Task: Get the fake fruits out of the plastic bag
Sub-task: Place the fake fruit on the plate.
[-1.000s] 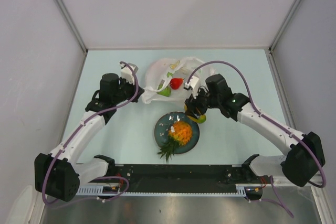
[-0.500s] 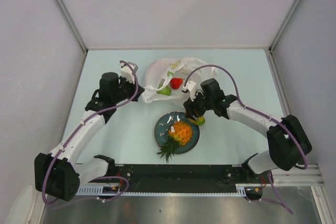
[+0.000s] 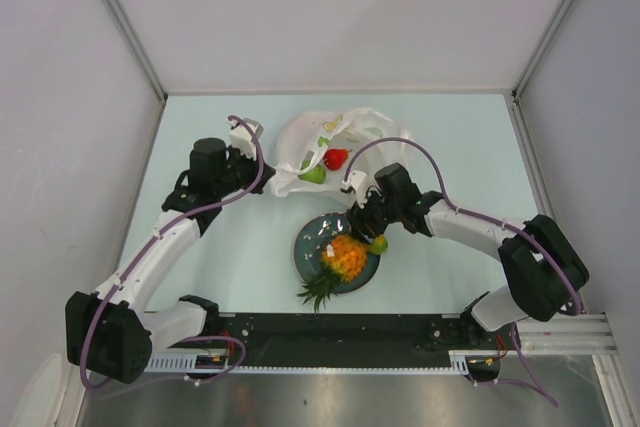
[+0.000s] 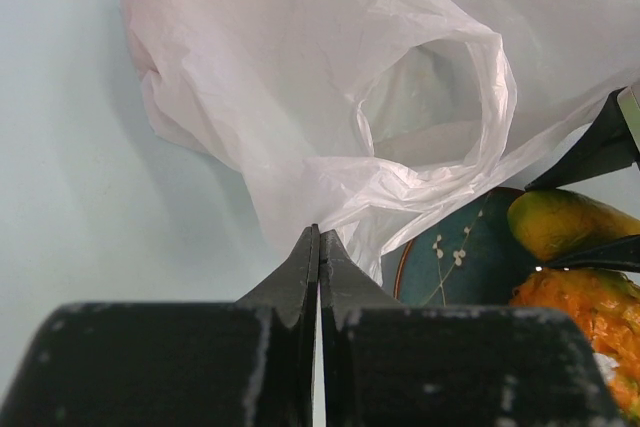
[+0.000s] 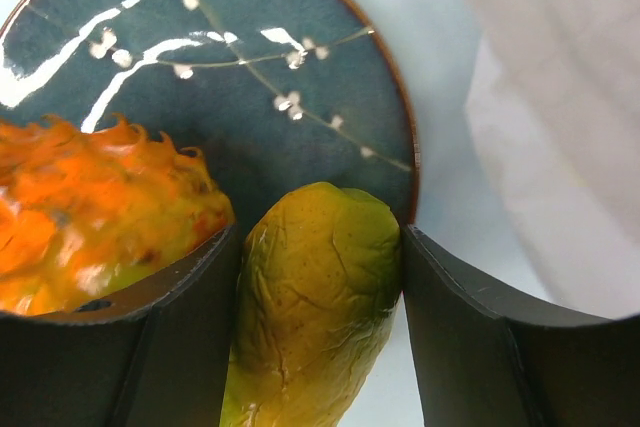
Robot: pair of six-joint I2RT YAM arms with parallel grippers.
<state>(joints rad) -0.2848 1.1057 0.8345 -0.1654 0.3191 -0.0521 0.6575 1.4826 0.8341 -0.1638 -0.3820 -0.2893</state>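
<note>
The translucent white plastic bag (image 3: pixel 330 137) lies at the back centre, its mouth open toward the plate. A red fruit (image 3: pixel 336 158) and a small green fruit (image 3: pixel 314 175) lie in the mouth. My left gripper (image 3: pixel 264 173) is shut on the bag's left edge (image 4: pixel 330 97), its fingertips (image 4: pixel 319 237) pinching a fold. My right gripper (image 3: pixel 367 234) is shut on the yellow-green mango (image 5: pixel 315 297), holding it at the right rim of the dark blue plate (image 5: pixel 300 37). The orange pineapple (image 3: pixel 343 257) lies on the plate, its green crown (image 3: pixel 318 290) hanging over the near rim.
The plate (image 3: pixel 305 243) sits just in front of the bag. White walls enclose the pale table on the left, back and right. The arm bases and a black rail (image 3: pixel 330 332) run along the near edge.
My right gripper has carried the mango a little nearer and down to the plate's right rim, beside the pineapple. The left gripper and the bag have not moved.
</note>
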